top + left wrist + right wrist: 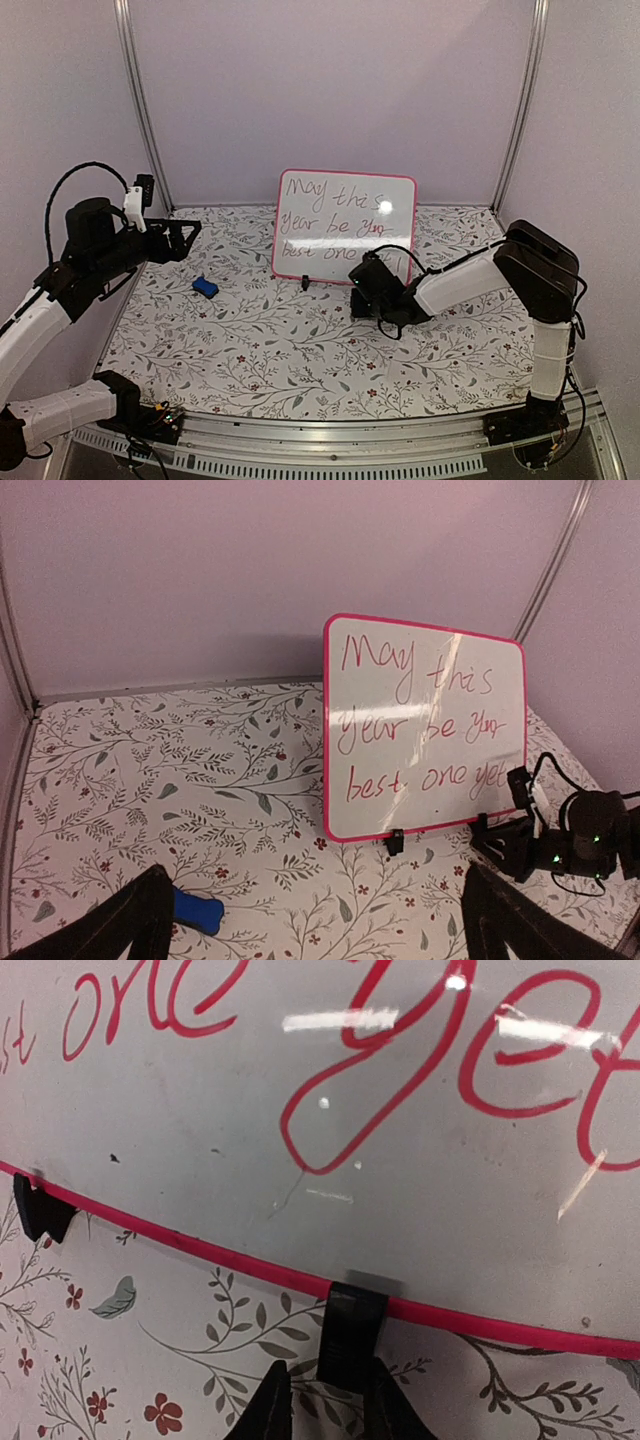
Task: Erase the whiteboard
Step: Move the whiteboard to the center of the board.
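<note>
Steadying likely: right fingers (pixel 272 1405) narrowly parted astride black foot (pixel 350 1330) of whiteboard (pixel 345 225), pinch unclear; left fingers (pixel 140 920) spread wide above blue eraser (pixel 198 910) lower left, ready to grab it.

Table (pixel 300 370) front and centre free. Whiteboard (pixel 345 225) blocks back middle, right gripper (pixel 327 1412) crowds its right foot (pixel 350 1325), blue eraser (pixel 205 287) left.

Top camera is looking down from the near edge; left wrist camera is facing the whiteboard (pixel 425 730) from well back, right wrist camera (very near) is sharing its bottom edge.
</note>
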